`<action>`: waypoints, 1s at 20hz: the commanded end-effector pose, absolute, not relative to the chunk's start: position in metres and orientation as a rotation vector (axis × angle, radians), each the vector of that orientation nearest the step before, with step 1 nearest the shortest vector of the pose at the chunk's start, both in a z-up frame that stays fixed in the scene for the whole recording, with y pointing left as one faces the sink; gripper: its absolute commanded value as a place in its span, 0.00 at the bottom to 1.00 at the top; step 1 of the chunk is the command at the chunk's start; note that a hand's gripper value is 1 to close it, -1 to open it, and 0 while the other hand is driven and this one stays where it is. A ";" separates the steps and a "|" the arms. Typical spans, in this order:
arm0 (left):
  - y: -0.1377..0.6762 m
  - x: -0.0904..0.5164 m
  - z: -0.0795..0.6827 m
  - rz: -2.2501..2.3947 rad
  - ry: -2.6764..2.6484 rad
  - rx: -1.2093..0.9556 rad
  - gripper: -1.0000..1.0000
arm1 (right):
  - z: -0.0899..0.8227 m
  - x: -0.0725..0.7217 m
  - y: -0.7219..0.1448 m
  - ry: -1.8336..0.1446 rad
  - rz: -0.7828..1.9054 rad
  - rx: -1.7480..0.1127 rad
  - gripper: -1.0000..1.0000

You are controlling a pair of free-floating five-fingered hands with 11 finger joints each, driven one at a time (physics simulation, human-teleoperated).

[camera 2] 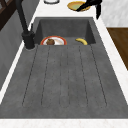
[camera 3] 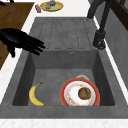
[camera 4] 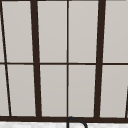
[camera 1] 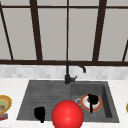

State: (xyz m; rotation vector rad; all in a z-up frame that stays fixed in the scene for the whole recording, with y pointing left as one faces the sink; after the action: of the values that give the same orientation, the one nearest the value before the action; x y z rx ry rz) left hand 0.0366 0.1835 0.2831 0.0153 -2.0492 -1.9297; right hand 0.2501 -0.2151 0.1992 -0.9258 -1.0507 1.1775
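Note:
My right hand (camera 1: 92, 99) hovers over the basin, above a red-rimmed plate (camera 1: 99, 104). The right side view puts my left hand over the draining board's front edge, open, its fingers straight and pointing towards the tap; it holds nothing. In the left side view the right hand (camera 2: 90, 3) shows at the far end. The plate (camera 3: 68, 96) carries a brown round bun (camera 3: 84, 93). A banana (camera 3: 35, 95) lies beside it on the basin floor. My left hand (camera 1: 39, 113) floats over the draining board's front edge. A big red ball (camera 1: 67, 115) sits front and centre.
A black tap (camera 1: 68, 72) stands behind the sink (camera 1: 50, 92). On the left counter a yellow bowl (camera 1: 5, 103) rests next to a small red item (camera 1: 3, 116). Another yellow bowl (camera 2: 77, 5) is on the right counter. A dark-framed window (camera 4: 67, 62) runs behind.

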 end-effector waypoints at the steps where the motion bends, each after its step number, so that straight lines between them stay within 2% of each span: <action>1: 0.184 0.037 0.283 -1.930 -2.049 0.015 0.50 | 0.209 0.250 -0.206 -1.155 1.187 -0.968 0.00; 11: 0.184 0.037 0.283 -1.930 -2.049 0.015 0.50 | 0.228 0.253 -0.184 -1.338 1.150 -1.056 0.00; 20: 0.184 0.037 0.283 -1.930 -2.049 0.015 0.50 | 0.232 0.300 -0.151 -1.336 1.176 -1.056 0.00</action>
State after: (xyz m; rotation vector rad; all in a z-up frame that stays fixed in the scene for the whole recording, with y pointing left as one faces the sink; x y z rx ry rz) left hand 0.0366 0.1835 0.2831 0.0153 -2.0492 -1.9297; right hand 0.2867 -0.1617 0.2310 -1.0616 -1.3241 1.1426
